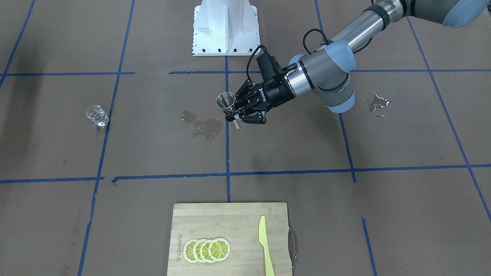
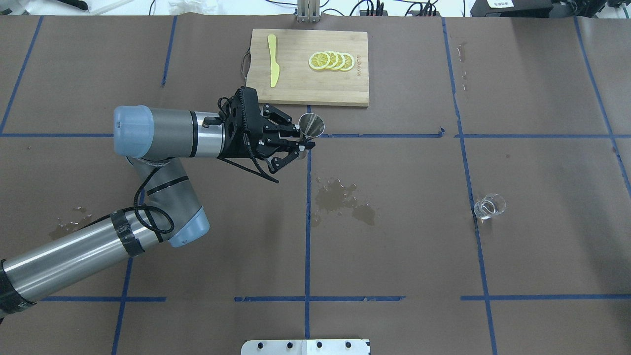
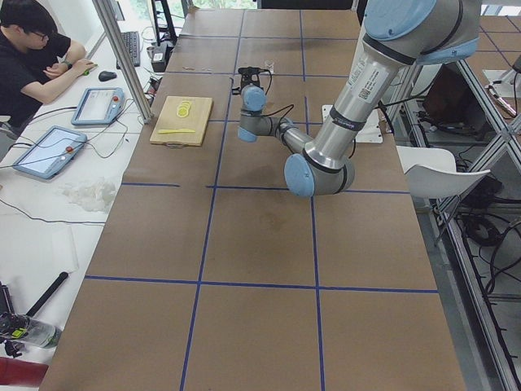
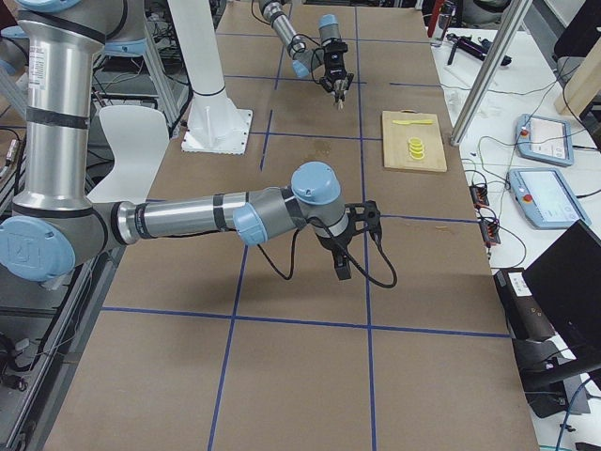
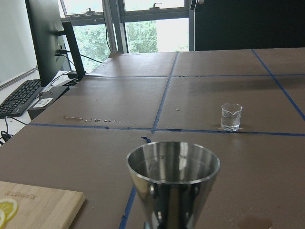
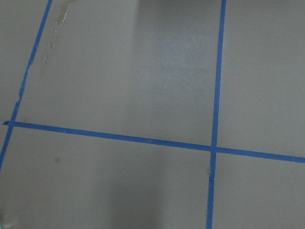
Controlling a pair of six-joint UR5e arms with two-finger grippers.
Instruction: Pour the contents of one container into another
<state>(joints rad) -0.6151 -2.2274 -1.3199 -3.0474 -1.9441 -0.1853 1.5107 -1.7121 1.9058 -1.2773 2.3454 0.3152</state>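
Note:
A steel jigger hangs upright over the table's middle, and my left gripper is shut on its narrow waist. Its open cup fills the lower part of the left wrist view. A small clear glass beaker stands on the table far off toward my right side, on a blue tape line. My right gripper shows only in the exterior right view, low over bare table, and it is wide open. The right wrist view holds only brown table and blue tape.
A wooden cutting board lies at the far edge with lemon slices and a yellow knife. A wet spill darkens the table near the jigger. Another wet patch lies by the left arm's elbow.

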